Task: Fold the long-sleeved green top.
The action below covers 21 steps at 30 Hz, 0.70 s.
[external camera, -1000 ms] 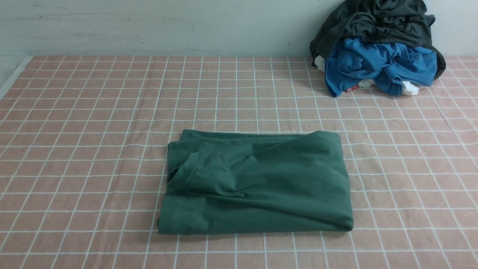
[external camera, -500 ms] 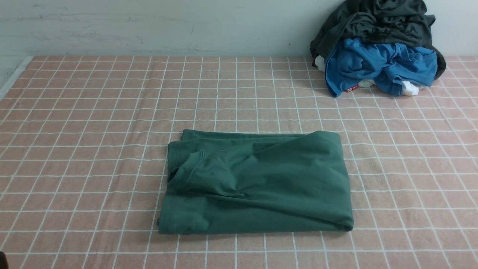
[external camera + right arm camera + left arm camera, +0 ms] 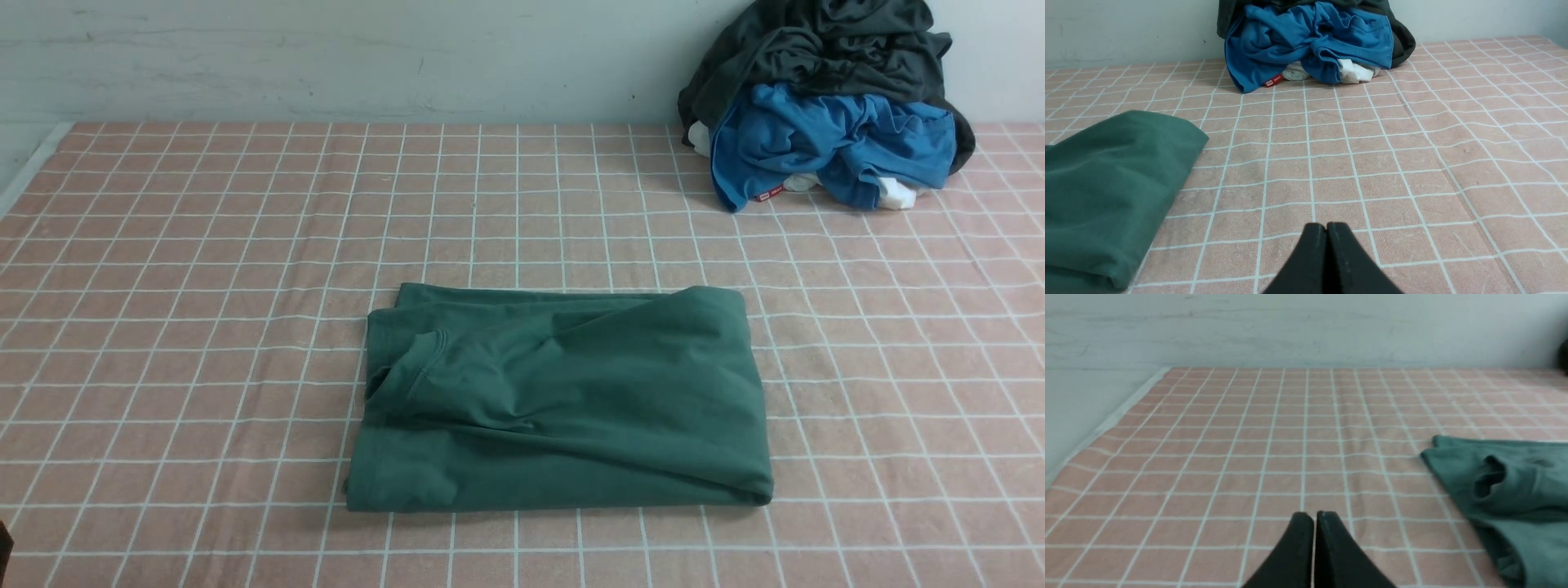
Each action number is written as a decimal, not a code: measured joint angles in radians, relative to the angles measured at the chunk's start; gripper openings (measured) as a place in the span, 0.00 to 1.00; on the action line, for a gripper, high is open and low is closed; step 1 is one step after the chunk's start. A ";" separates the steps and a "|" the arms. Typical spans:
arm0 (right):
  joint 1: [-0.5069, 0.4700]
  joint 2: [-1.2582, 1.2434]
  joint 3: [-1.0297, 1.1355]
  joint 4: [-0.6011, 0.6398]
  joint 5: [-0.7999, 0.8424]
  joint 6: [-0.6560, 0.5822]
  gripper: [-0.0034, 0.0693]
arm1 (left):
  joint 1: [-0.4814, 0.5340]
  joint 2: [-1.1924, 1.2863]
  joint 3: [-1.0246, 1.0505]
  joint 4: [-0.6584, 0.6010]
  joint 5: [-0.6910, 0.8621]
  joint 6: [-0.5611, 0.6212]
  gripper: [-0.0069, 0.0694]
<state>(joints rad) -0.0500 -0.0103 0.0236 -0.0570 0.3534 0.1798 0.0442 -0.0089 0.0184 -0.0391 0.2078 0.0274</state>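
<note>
The green long-sleeved top (image 3: 563, 400) lies folded into a compact rectangle on the pink checked cloth, near the front middle of the table, its ribbed neckline showing at its left end. In the left wrist view, the top (image 3: 1506, 498) lies off to one side of my left gripper (image 3: 1314, 516), which is shut on nothing above bare cloth. The right wrist view has the top (image 3: 1106, 192) on the other side of my right gripper (image 3: 1327, 226), also shut and empty. Neither gripper touches the top.
A heap of clothes sits at the back right against the wall: a dark charcoal-grey garment (image 3: 816, 49) over a bright blue one (image 3: 824, 143), with white fabric beneath. The table's left edge (image 3: 28, 167) runs along the wall side.
A dark sliver of the left arm has come into the front view's bottom left corner. The top has not moved.
</note>
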 joint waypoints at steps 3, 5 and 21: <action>0.000 0.000 0.000 0.000 0.001 0.000 0.03 | 0.020 -0.002 0.011 -0.002 0.019 0.046 0.09; 0.000 0.000 0.000 0.000 0.001 0.000 0.03 | 0.015 -0.002 0.011 -0.002 0.081 0.055 0.09; 0.000 0.000 0.000 0.001 0.002 0.000 0.03 | -0.007 -0.002 0.008 -0.003 0.139 0.055 0.09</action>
<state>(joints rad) -0.0500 -0.0103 0.0236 -0.0563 0.3554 0.1798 0.0368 -0.0108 0.0268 -0.0425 0.3465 0.0819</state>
